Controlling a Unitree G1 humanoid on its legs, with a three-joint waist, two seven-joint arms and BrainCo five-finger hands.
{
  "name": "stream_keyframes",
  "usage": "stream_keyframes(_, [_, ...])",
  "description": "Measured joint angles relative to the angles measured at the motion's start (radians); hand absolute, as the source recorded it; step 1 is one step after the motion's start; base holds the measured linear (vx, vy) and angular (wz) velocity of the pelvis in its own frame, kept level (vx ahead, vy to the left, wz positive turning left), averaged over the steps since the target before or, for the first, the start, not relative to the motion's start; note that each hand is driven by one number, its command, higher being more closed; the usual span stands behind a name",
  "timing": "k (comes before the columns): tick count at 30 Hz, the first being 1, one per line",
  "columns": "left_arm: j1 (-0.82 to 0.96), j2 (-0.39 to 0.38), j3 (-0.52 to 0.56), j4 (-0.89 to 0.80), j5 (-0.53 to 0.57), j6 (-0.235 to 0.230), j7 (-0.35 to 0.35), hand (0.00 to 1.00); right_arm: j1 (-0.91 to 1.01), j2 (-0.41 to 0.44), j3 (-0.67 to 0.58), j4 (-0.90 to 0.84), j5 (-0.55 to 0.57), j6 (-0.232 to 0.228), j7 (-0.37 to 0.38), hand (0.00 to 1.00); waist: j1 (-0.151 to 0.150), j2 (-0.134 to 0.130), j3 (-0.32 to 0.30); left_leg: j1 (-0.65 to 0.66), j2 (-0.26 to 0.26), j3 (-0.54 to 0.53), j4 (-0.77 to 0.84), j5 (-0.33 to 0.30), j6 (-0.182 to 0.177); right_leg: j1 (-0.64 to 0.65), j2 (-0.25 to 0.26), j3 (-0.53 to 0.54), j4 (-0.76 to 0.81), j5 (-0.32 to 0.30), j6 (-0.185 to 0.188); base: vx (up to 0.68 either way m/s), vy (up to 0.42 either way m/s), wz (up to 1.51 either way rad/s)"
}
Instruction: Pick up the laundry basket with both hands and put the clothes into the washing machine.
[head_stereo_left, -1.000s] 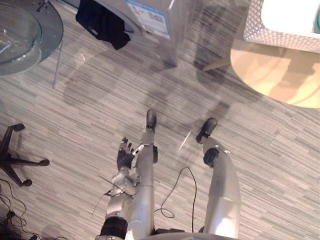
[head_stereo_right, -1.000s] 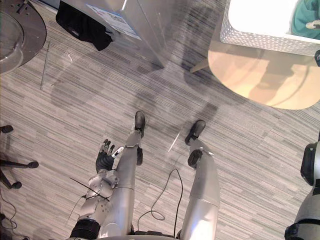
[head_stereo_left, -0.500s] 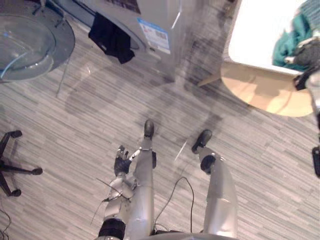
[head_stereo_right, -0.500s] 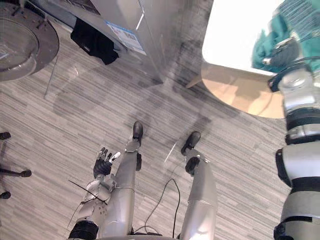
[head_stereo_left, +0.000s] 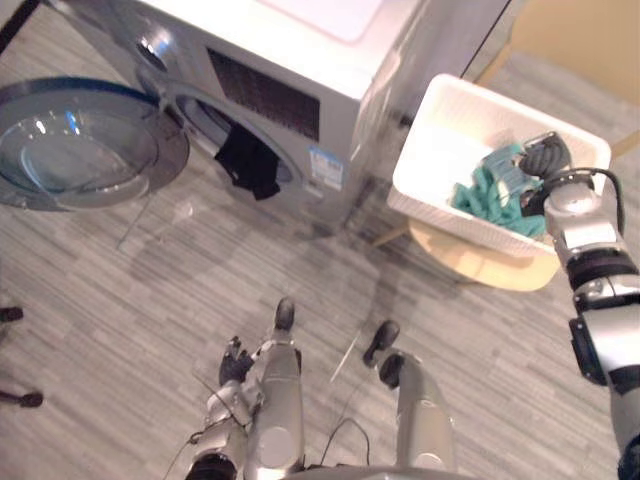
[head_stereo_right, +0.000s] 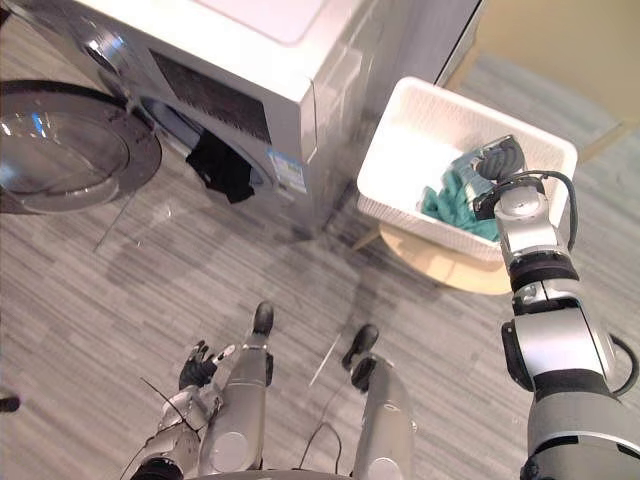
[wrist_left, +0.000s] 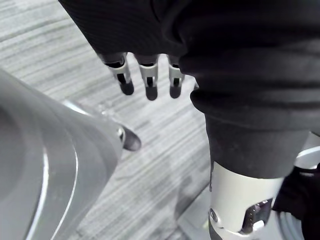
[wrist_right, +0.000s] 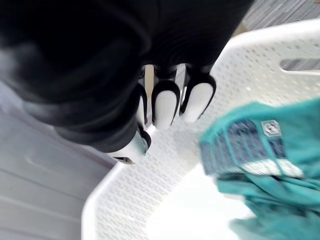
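I see the washing machine (head_stereo_left: 300, 90) with its round door (head_stereo_left: 85, 150) swung open and a dark garment (head_stereo_left: 248, 165) hanging from the drum mouth. The white laundry basket (head_stereo_left: 440, 140) sits on a round wooden table (head_stereo_left: 480, 268) just beside the machine, mouth up. Its long side runs rightward, and teal clothes (head_stereo_left: 490, 195) lie inside. My right hand (head_stereo_left: 545, 157) hangs over them, fingers curled and holding nothing. My left hand (head_stereo_left: 235, 362) is low over the floor, fingers relaxed.

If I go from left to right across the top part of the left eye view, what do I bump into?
Open round washing machine door → dark garment hanging out of the drum opening → white laundry basket, with the teal clothes inside it and the right hand by them.
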Motion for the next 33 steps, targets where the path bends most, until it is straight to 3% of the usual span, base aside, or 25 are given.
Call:
stream_keyframes(5, [0.048, 0.004, 0.025, 0.106, 0.063, 0.008, -0.021, 0.0, 0.071, 0.011, -0.237, -0.099, 0.018, -0.014, -0.03, 1.0, -0.006, -0.011, -0.096, 0.139, -0.006, 0.019, -0.112, 0.014, 0.006, 0.131, 0.009, -0.013, -0.109, 0.025, 0.027, 0.14, 0.025, 0.01])
stream_keyframes(9, [0.067, 0.007, 0.039, 0.151, 0.078, 0.016, -0.022, 0.0, 0.085, 0.009, -0.328, -0.122, 0.021, -0.022, -0.045, 1.0, -0.024, -0.01, -0.143, 0.198, -0.016, 0.015, -0.184, 0.036, 0.012, 0.193, 0.013, -0.024, -0.182, 0.054, 0.041, 0.14, 0.022, 0.05])
stream_keyframes(10, [0.067, 0.005, 0.04, 0.159, 0.079, 0.016, -0.022, 0.0, 0.087, 0.009, -0.339, -0.122, 0.02, -0.022, -0.045, 0.0, -0.024, -0.009, -0.147, 0.211, -0.019, 0.015, -0.193, 0.037, 0.012, 0.209, 0.017, -0.022, -0.203, 0.065, 0.046, 0.13, 0.019, -0.06])
stream_keyframes(18, [0.088, 0.004, 0.041, 0.173, 0.117, 0.015, -0.041, 0.0, 0.107, -0.006, -0.363, -0.039, -0.031, -0.019, -0.006, 0.0, -0.053, -0.006, -0.167, 0.26, -0.045, 0.009, -0.214, 0.039, 0.014, 0.31, 0.035, -0.025, -0.346, 0.134, 0.062, 0.07, 0.024, 0.01])
stream_keyframes(23, [0.094, 0.007, 0.037, 0.168, 0.12, 0.013, -0.046, 0.0, 0.106, -0.069, -0.347, 0.054, -0.175, 0.001, 0.027, 0.0, -0.056, -0.001, -0.165, 0.259, -0.05, 0.012, -0.234, 0.044, 0.021, 0.308, 0.038, -0.018, -0.382, 0.161, 0.065, -0.04, 0.026, -0.04])
stream_keyframes(27, [0.094, 0.008, 0.031, 0.164, 0.12, 0.013, -0.06, 0.0, 0.043, -0.137, -0.3, 0.059, -0.276, 0.003, 0.026, 0.0, -0.057, 0.026, -0.147, 0.236, -0.052, 0.032, -0.233, 0.049, 0.029, 0.259, 0.022, 0.004, -0.354, 0.164, 0.066, -0.1, 0.027, -0.15])
stream_keyframes(29, [0.094, 0.004, 0.021, 0.144, 0.12, 0.014, -0.063, 0.0, -0.015, -0.173, -0.264, 0.058, -0.312, 0.003, 0.026, 0.0, -0.062, 0.055, -0.125, 0.197, -0.054, 0.043, -0.214, 0.049, 0.029, 0.201, 0.009, 0.014, -0.307, 0.154, 0.065, -0.12, 0.003, -0.15])
stream_keyframes(33, [0.094, 0.003, -0.005, 0.098, 0.115, 0.01, -0.062, 0.0, -0.054, -0.186, -0.173, 0.06, -0.333, 0.017, 0.025, 0.0, -0.063, 0.073, -0.077, 0.148, -0.044, 0.074, -0.201, 0.049, 0.028, 0.111, 0.005, 0.043, -0.24, 0.131, 0.06, -0.1, -0.055, -0.18])
